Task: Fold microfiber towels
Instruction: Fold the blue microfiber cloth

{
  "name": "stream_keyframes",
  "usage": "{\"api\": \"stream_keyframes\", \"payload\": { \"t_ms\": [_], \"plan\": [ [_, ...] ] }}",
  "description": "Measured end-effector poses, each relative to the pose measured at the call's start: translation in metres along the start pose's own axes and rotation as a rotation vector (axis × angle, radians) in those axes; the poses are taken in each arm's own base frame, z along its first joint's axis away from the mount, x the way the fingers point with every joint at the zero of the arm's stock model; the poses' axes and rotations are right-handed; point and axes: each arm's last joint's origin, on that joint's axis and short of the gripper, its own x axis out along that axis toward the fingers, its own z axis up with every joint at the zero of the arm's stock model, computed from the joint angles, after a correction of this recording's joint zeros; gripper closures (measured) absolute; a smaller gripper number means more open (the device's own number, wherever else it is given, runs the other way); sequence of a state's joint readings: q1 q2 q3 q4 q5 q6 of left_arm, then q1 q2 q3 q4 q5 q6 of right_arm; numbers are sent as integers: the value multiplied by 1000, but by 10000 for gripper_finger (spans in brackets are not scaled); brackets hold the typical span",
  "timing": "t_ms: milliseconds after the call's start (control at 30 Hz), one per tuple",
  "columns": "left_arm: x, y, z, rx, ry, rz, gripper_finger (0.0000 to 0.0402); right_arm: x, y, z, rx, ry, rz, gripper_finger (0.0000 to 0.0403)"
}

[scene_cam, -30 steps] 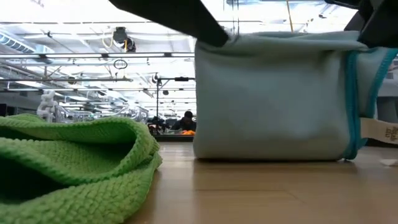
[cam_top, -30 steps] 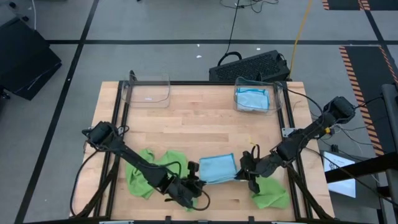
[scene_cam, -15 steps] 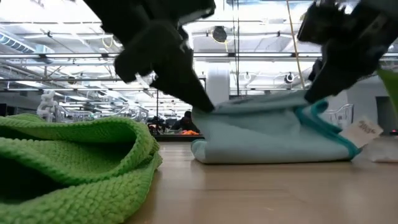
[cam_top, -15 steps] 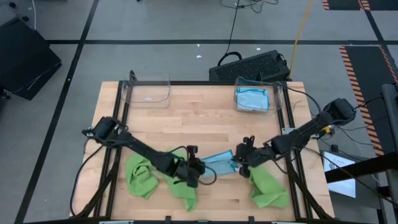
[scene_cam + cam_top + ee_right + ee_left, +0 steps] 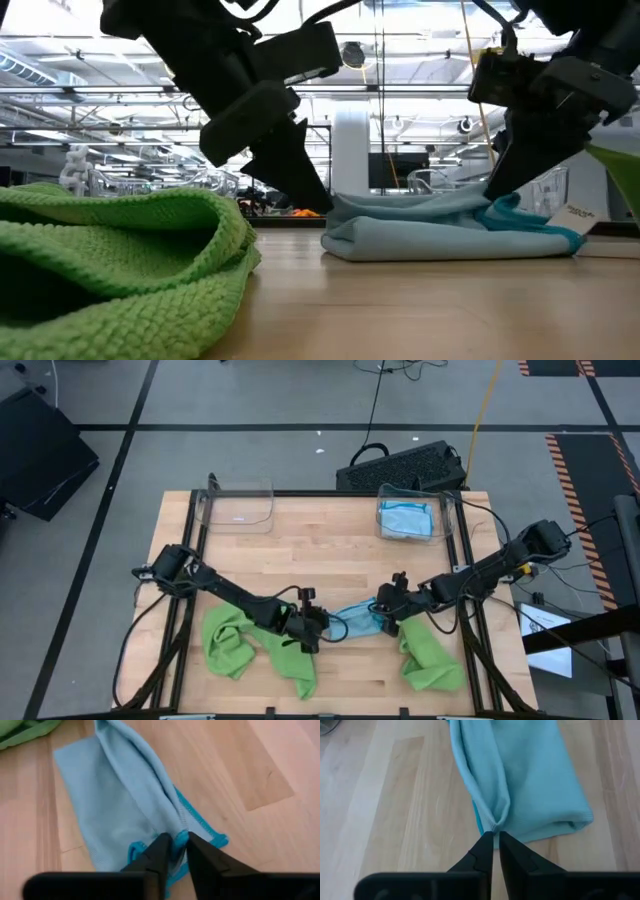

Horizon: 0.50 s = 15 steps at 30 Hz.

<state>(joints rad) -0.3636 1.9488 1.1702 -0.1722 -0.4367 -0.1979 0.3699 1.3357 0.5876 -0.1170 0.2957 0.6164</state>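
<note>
A light blue microfiber towel (image 5: 355, 622) with teal edging lies folded in a low band on the wooden table (image 5: 300, 550), between my two grippers. My left gripper (image 5: 320, 628) is at its left end, nearly shut on a puckered ridge of cloth. At the right end, my right gripper (image 5: 381, 610) has cloth between its fingers. One crumpled lime green towel (image 5: 240, 645) lies near left, and another green towel (image 5: 430, 660) lies near right. Both rest on the table. My left gripper pinches a raised pucker (image 5: 496, 826) at the blue towel's left end between its fingertips. The fingers slant down from the table's left. The towel lies on the table, slack. How many layers are caught, I cannot tell. My right gripper has the towel's teal-edged corner (image 5: 186, 836) between its two fingers, with a fold of cloth rising into them. Its fingers slant down from the table's right. The rest of the towel lies slack on the table.
A clear bin (image 5: 407, 520) holding folded blue towels stands at the far right. Another clear bin (image 5: 237, 507) stands at the far left. The big green towel (image 5: 110, 260) fills the near left of the low view. Bare wood lies between the bins and the grippers.
Both grippers have moved toward the table's far edge and down, carrying the blue towel's held edge over. The towel hung from them like an upright sheet a second ago. It now lies flat in a low folded band on the table.
</note>
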Motion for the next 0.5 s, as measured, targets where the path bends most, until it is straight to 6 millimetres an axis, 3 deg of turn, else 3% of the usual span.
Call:
{"api": "stream_keyframes", "payload": {
  "t_ms": [333, 500],
  "plan": [
    [1, 3, 1, -35, -7, 12, 365, -1, -6, 6, 35, -58, -65, 172],
    [-17, 10, 13, -94, -61, 31, 364, -15, -7, 11, 65, -93, -33, 135]
  ]
}}
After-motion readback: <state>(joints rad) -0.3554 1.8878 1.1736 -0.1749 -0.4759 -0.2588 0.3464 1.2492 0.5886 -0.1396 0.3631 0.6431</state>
